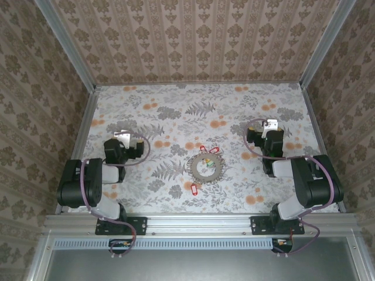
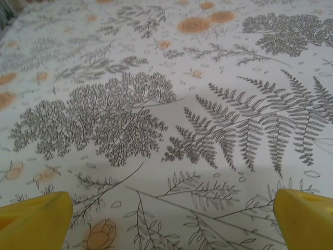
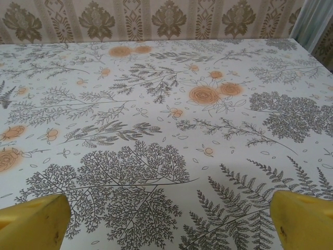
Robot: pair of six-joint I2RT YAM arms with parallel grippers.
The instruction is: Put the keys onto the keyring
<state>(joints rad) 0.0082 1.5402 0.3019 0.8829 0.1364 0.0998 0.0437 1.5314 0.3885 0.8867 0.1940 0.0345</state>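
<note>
**Top external view:** The keyring (image 1: 194, 170), a saw-toothed grey circle, lies flat near the middle of the flower-printed surface (image 1: 152, 105). It sits between the two arms and well apart from both. Two red-tagged keys lie just beyond the ring's far edge. Another red-tagged key (image 1: 195, 189) lies at its near edge, so close that contact cannot be ruled out. Whether any key is already threaded cannot be told at this size. The left pincer (image 1: 123, 135) and the right pincer (image 1: 270, 124) sit low over the surface on either side, both pointing away from the bases.

**Left wrist view:** The yellow fingers (image 2: 35, 221) stand wide apart at the bottom corners. Between them is bare fern and blossom print, and nothing is held.

**Right wrist view:** The fingers (image 3: 32, 223) are spread just as wide, empty, and face patterned surface that runs to the wallpapered back wall.

**Assessment:** The work looks to be at its opening step, with neither arm committed to a key or the ring. The next move likely calls for one arm to swing inward toward the centre and come down over a loose key. Taking it by the plastic tag would leave the key's hole free. The other arm would need to steady the ring, which looks liable to slide or splay when nudged.
</note>
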